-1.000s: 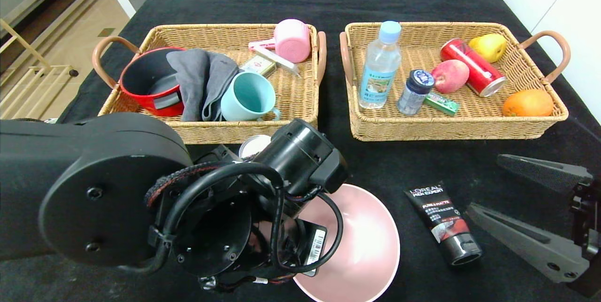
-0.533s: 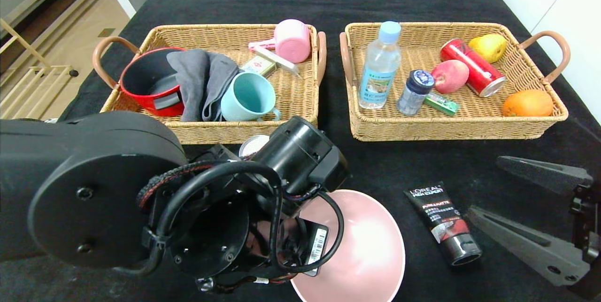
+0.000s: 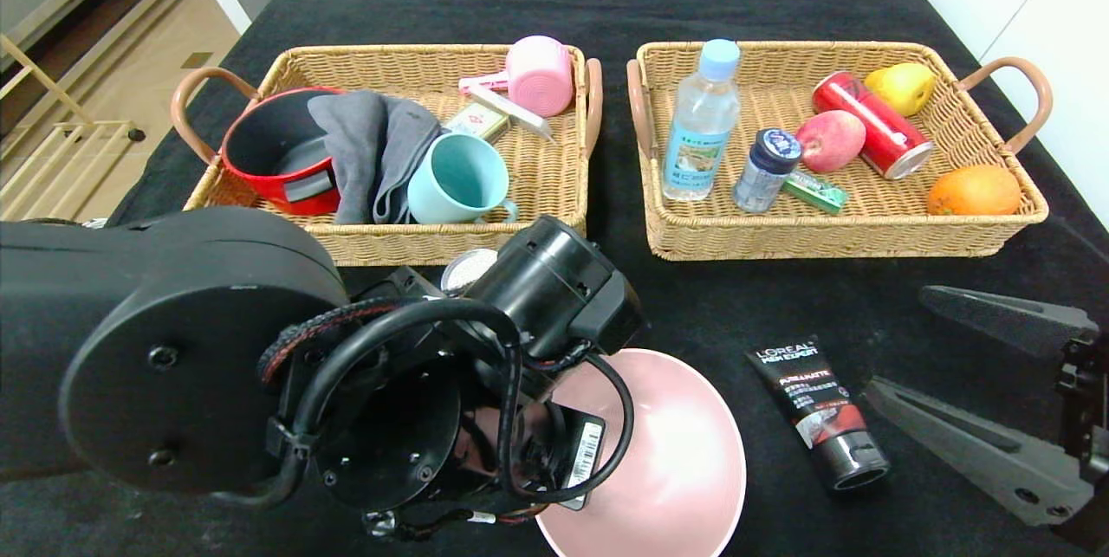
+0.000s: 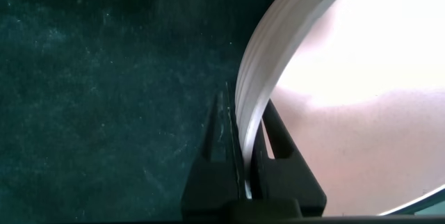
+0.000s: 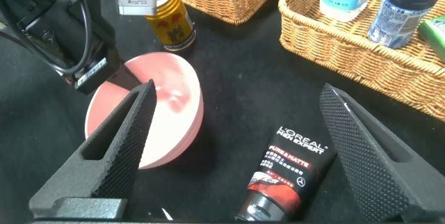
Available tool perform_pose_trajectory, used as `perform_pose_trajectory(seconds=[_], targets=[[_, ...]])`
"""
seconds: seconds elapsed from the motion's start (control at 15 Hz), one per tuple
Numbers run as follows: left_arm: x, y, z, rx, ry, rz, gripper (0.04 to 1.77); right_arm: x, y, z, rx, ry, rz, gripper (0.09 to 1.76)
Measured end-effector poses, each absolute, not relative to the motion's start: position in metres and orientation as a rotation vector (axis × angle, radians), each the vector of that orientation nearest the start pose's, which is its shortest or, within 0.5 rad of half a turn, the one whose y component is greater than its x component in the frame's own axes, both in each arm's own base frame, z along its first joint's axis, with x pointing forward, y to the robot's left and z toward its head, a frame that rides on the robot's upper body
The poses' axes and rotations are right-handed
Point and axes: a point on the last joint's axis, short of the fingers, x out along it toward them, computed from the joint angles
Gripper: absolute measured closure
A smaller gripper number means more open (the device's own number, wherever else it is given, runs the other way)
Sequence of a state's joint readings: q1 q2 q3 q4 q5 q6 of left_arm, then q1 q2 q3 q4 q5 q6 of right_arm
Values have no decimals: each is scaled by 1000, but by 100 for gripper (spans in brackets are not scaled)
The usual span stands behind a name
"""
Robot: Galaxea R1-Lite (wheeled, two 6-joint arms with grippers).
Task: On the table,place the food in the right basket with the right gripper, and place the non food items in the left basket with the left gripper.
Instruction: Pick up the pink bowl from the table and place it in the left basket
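My left gripper [image 4: 245, 144] is shut on the rim of the pale pink bowl [image 3: 680, 453], one finger inside and one outside; the bowl [image 4: 348, 78] is tilted on the black table [image 3: 710, 306] at front centre. In the head view the left wrist hides the gripper. My right gripper [image 3: 897, 340] hangs open at the front right, above the black L'Oreal tube [image 3: 819, 410] lying flat. The gold can [image 5: 170, 19] stands behind the bowl. The grey towel [image 3: 372, 150] lies in the left basket [image 3: 390, 55]. The water bottle [image 3: 702, 119] and small jar [image 3: 767, 167] stand in the right basket [image 3: 849, 236].
The left basket also holds a red pot [image 3: 273, 150], a teal mug [image 3: 459, 180] and a pink ribbed cup [image 3: 539, 76]. An apple [image 3: 830, 139], red can [image 3: 871, 124], pear [image 3: 901, 85] and orange [image 3: 975, 189] lie in the right basket.
My left gripper has closed on the bowl's rim, and the bowl has shifted slightly toward the front right. The right arm has barely moved.
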State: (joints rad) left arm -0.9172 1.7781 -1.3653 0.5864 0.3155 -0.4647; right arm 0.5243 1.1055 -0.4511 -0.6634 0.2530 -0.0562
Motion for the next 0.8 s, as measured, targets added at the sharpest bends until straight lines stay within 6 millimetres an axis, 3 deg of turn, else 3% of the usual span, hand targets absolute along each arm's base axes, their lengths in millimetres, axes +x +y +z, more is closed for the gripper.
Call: perform_pose_trajectory(seconds=[0.33,0.8], targets=[[176,-225,229,114,898,-410,164,128,81,223,-52,-32,776,14],[153,-172,262,18,842,-423,164,129,81,221,-53,-24,777,14]])
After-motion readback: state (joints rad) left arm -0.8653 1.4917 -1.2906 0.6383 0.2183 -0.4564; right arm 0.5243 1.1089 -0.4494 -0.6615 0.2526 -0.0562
